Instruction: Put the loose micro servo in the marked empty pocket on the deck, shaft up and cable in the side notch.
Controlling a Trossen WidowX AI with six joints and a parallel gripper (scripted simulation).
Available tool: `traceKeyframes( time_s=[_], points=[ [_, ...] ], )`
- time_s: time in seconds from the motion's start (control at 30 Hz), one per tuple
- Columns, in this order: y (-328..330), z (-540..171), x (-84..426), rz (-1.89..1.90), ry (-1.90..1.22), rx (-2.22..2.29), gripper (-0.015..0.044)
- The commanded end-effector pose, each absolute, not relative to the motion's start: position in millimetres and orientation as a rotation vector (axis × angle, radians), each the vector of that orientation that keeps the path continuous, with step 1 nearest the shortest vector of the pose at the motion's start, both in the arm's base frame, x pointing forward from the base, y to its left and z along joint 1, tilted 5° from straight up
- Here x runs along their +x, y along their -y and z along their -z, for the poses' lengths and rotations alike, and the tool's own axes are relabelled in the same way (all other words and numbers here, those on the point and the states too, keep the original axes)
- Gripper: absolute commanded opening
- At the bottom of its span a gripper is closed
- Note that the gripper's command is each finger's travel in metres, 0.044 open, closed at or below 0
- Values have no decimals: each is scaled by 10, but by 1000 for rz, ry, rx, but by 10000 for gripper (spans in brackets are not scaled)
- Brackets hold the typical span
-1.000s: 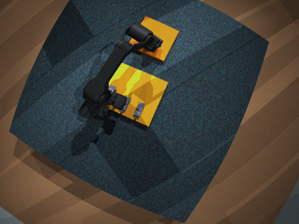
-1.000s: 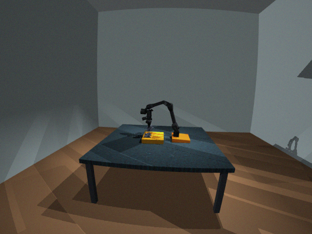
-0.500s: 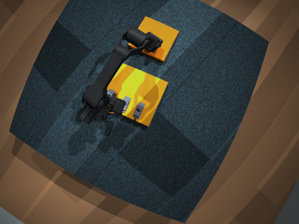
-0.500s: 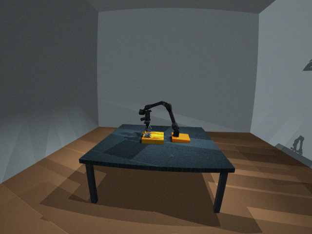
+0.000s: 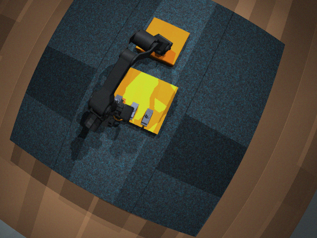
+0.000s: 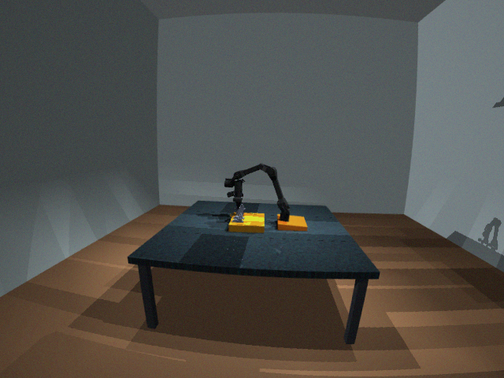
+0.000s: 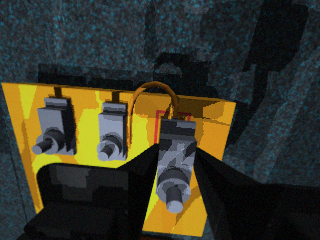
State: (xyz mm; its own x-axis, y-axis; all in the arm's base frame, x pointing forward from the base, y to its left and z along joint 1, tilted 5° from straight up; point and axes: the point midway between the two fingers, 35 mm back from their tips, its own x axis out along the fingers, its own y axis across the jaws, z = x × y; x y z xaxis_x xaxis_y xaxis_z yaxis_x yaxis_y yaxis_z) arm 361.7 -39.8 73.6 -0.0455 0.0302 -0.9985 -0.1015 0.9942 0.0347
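The loose grey micro servo (image 7: pixel 176 145) (image 5: pixel 118 98) is between the fingers of my gripper (image 7: pixel 175 150), which is shut on it. Its output shaft points up toward the wrist camera. It appears raised above the yellow-orange deck (image 7: pixel 216 137) (image 5: pixel 169 98) (image 6: pixel 252 228). The red outline of the marked pocket (image 7: pixel 157 125) shows behind the servo, which hides much of the pocket. The orange cable (image 7: pixel 152 84) arches from the servo's far end and curves down on its left side, outside the side notch as far as I can see.
Two seated grey servos, side by side, stand on the deck left of the held servo in the wrist view. The arm's orange base block (image 5: pixel 179 38) (image 6: pixel 297 224) stands beside the deck on the dark table (image 6: pixel 284 252).
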Motion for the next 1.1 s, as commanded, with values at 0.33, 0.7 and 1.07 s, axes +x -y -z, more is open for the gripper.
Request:
traceKeyframes(
  time_s=[0.33, 0.7, 1.07],
  points=[
    [374, -700, 3626, -107, -1612, -47, 0],
    [370, -612, 3622, -107, -1612, -47, 0],
    [368, -539, 3618, -107, -1612, -47, 0]
  ],
)
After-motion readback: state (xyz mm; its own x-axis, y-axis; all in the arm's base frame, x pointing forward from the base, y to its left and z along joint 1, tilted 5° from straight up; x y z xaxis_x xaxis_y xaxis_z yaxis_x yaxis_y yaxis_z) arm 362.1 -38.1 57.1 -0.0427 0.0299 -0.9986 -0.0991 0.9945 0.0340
